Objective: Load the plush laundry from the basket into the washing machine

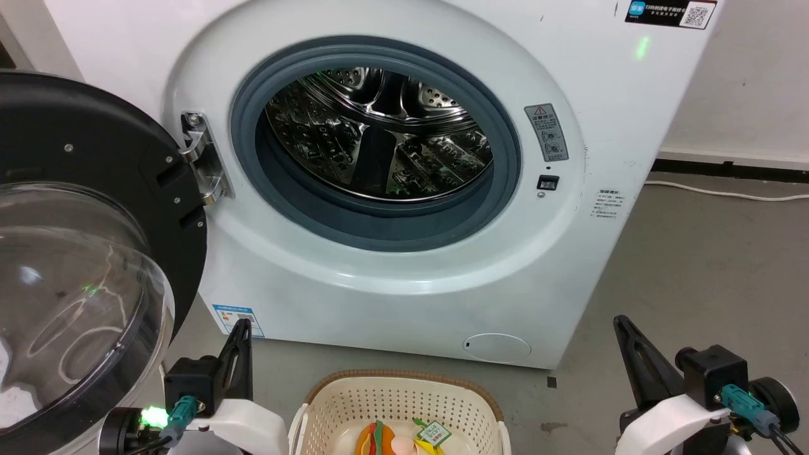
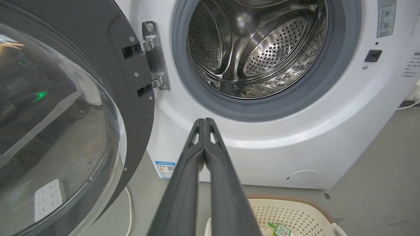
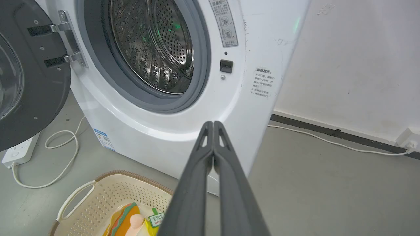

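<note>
Big white washing machine (image 1: 404, 291), front-loader, stands on grey floor (image 1: 695, 284) & takes up most of head view. Its door (image 1: 95, 208), black rim w/ clear dome, is swung wide open to robot's left on a steel hinge (image 1: 205, 158). Round port w/ grey rubber ring (image 1: 297, 202) is uncovered, and the shiny perforated drum (image 1: 379, 133) shows behind it.

The basket (image 1: 398, 398) is cream perforated plastic w/ brown rim & white side handles. It sits on floor just in front of machine's base, between the two arms, at bottom edge of head view.

The left gripper (image 2: 204, 122) is low, left of basket & beside open door. Its fingers are pressed together tip to tip w/ nothing between them, pointing at machine front below port. The right gripper (image 3: 213, 124) is low, right of basket. Its fingers are likewise flat together & empty, aimed toward machine's right front corner.

A white power strip (image 3: 16, 152) w/ looped cord lies on floor under door.

The plush laundry (image 1: 379, 439) lies inside basket on its bottom, apart from both grippers: orange bun w/ red + green layers, yellow bits, and what looks like a pink figure beside it. It is cut off by frame edge in head view & partly behind a finger in right wrist view. A small green-white tag (image 1: 433, 433) rests on it, print too small to read.
</note>
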`<state>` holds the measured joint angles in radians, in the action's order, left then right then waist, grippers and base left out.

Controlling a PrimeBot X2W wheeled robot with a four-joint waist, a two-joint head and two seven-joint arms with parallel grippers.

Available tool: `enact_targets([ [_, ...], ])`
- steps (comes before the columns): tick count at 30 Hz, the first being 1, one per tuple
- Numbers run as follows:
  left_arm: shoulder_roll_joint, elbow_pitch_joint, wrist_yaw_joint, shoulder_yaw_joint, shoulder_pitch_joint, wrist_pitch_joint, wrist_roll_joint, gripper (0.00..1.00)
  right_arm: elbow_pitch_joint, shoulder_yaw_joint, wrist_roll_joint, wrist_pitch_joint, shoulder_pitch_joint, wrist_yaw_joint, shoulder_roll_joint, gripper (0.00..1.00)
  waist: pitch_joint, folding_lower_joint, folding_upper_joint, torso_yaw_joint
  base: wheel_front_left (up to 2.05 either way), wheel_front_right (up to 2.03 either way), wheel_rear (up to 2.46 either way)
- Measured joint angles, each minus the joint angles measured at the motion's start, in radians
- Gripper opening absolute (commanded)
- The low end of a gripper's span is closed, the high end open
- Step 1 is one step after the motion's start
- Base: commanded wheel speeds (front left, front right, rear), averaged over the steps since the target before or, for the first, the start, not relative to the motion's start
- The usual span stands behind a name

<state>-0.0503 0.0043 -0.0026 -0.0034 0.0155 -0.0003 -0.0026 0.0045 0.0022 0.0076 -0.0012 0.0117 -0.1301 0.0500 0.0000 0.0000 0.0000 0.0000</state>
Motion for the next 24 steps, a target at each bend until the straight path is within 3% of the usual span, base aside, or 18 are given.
enact_targets([
  [24, 0.000, 0.000, 0.000, 0.000, 0.000, 0.000, 0.000, 0.00, 0.000, 0.000, 0.000, 0.000, 0.000, 0.000, 0.000, 0.00, 0.000, 0.0000, 0.0000, 0.000, 0.00, 0.00, 0.00],
])
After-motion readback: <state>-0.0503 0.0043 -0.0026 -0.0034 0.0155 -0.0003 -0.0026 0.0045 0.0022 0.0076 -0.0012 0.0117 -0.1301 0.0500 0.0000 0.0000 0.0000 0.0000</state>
